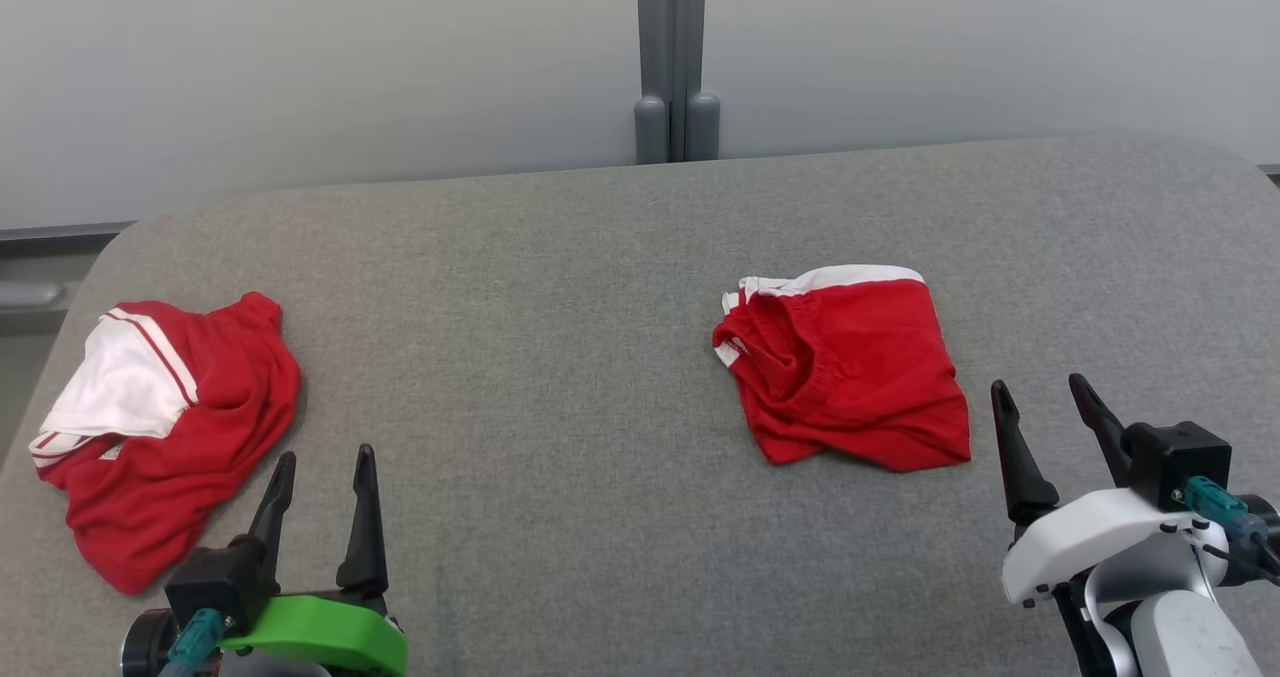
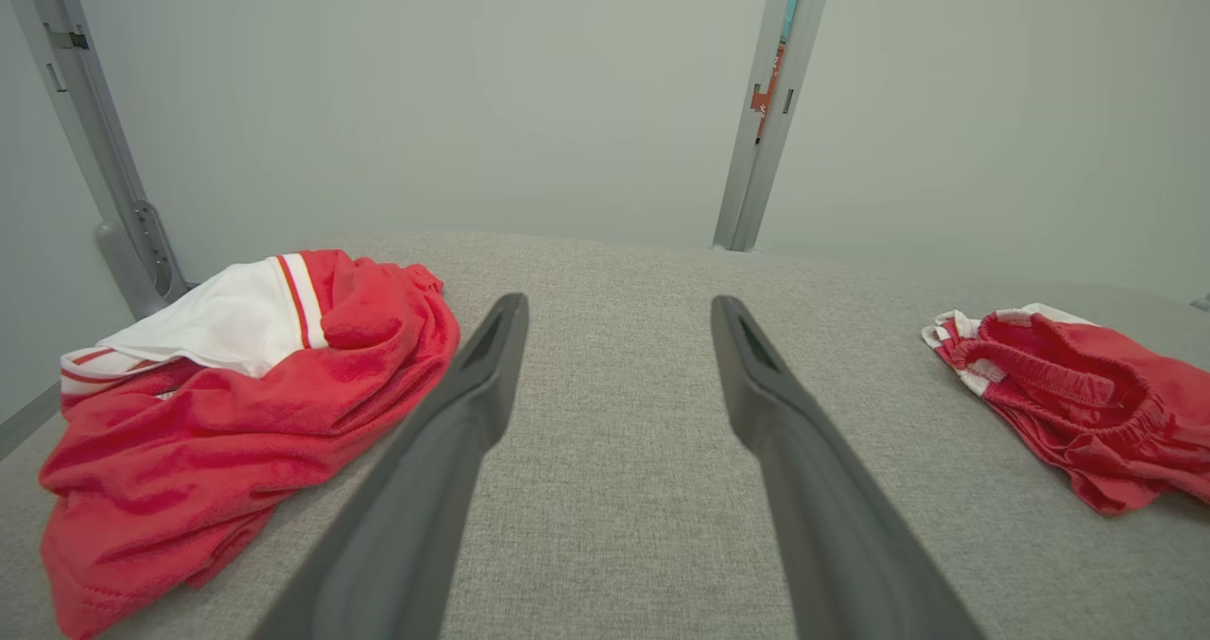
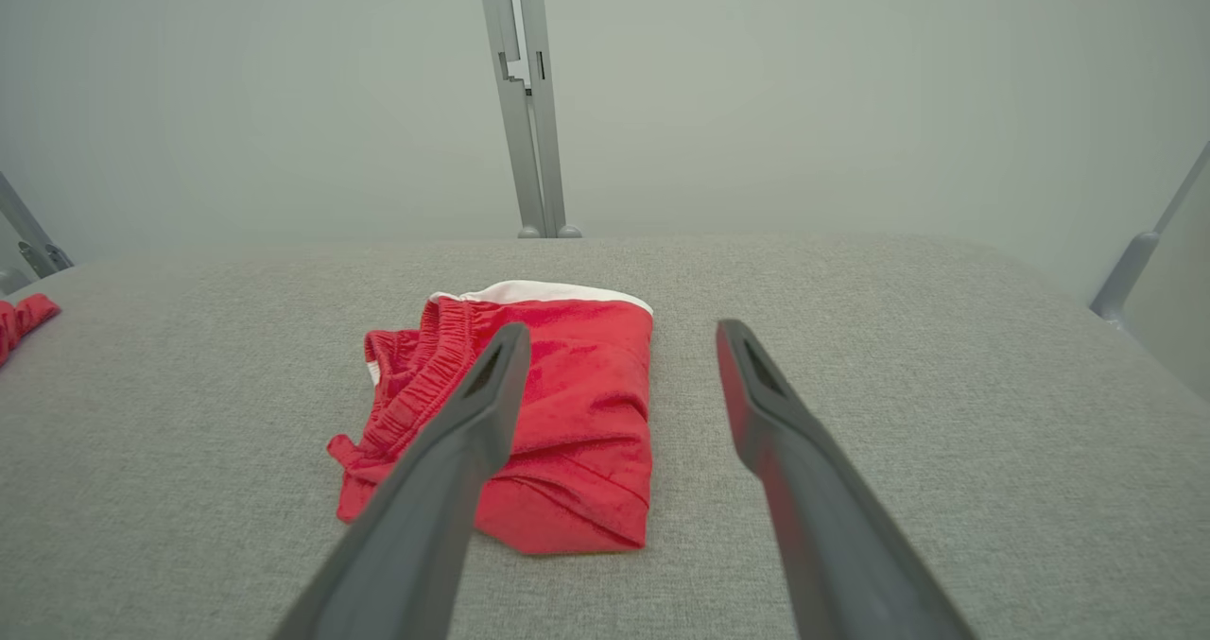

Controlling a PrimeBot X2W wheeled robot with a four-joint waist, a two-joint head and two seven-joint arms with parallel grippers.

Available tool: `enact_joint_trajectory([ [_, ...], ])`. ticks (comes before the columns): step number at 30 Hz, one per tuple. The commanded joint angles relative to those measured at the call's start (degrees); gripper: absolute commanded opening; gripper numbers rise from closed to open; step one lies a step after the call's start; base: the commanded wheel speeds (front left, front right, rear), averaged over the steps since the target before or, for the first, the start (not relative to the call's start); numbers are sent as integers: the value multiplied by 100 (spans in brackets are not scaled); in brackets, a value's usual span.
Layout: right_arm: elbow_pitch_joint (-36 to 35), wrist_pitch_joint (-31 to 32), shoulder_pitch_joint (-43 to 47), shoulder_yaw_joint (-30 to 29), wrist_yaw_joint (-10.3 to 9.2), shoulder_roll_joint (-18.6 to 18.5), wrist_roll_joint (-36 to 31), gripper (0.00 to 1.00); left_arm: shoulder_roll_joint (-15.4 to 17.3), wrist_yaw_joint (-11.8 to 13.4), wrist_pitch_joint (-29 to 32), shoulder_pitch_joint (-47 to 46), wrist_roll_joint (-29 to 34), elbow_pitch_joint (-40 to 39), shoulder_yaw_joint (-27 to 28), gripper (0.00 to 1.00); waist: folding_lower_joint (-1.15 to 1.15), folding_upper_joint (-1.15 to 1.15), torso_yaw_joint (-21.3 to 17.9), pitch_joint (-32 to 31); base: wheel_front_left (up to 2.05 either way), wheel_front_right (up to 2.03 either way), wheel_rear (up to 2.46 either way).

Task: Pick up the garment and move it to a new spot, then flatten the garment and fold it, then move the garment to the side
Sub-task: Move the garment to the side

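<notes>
The crumpled red sports jersey [image 1: 170, 437] with a white, stripe-trimmed sleeve lies bunched at the head view's lower left on the grey fabric table [image 1: 560, 257], untouched: the pick-up seems not yet begun. The left gripper [image 1: 325, 454] hovers just beside it, fingers spread and empty. The right gripper [image 1: 1038, 384], likewise spread and empty, sits lower right near a smaller red-and-white bunched cloth [image 1: 845, 372]. The next move probably calls for the right gripper to reach forward and pinch the smaller cloth.

The head view looks down across the grey table [image 1: 600, 407] toward the wall [image 1: 300, 77]; each wrist view sits low over it, facing that wall. All three share the smaller red cloth [image 1: 845, 367]; head and left wrist share the jersey [image 1: 170, 427].
</notes>
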Motion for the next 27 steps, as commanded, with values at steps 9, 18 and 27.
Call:
enact_joint_trajectory([
  [9, 238, 812, -634, -258, -8, -93, 173, 100, 18, -19, -1, -177, 74, -131, -80, 100, 0, 0, 157, 262, 0, 0, 0],
  [18, 1484, 2675, -2025, -900, -7, -163, 358, 100, 12, -19, -1, -443, 93, -359, -216, 100, 0, 0, 583, 960, 0, 0, 0],
  [27, 2806, 3126, -2847, -1072, -7, -129, 437, 100, 11, -20, -1, -667, 118, -474, -248, 100, 0, 0, 848, 1477, 0, 0, 0],
])
